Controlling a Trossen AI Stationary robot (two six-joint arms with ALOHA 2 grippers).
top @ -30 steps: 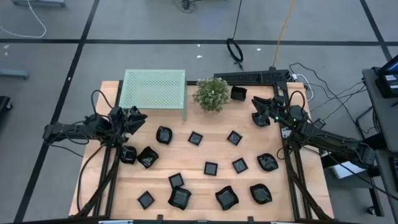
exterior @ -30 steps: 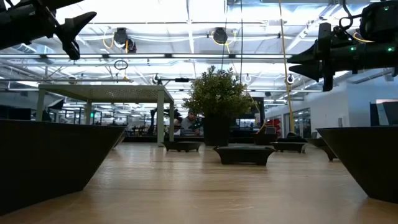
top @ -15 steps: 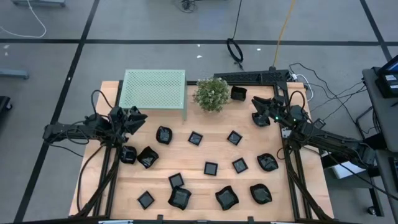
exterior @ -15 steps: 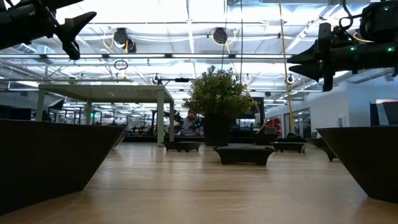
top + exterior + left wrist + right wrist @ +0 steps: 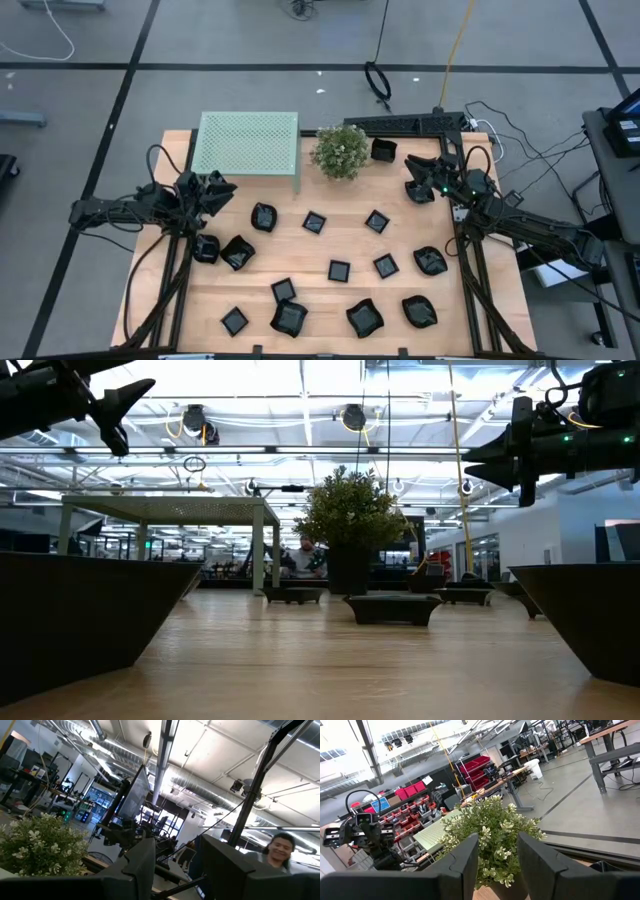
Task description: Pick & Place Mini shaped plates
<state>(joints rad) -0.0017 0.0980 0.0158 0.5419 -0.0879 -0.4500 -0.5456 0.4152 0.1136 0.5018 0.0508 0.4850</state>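
I see my left hand [image 5: 218,188] up in the air over the left side of the desk [image 5: 330,300], pointing toward the middle. Its fingers are apart and hold nothing. My right hand [image 5: 412,187] is up over the right back part, pointing toward the plant [image 5: 340,150], with its fingers apart and empty too. The mini shaped plates [image 5: 339,270] lie spread out flat on the desk between and in front of both arms. The green rack [image 5: 247,141] stands at the back.
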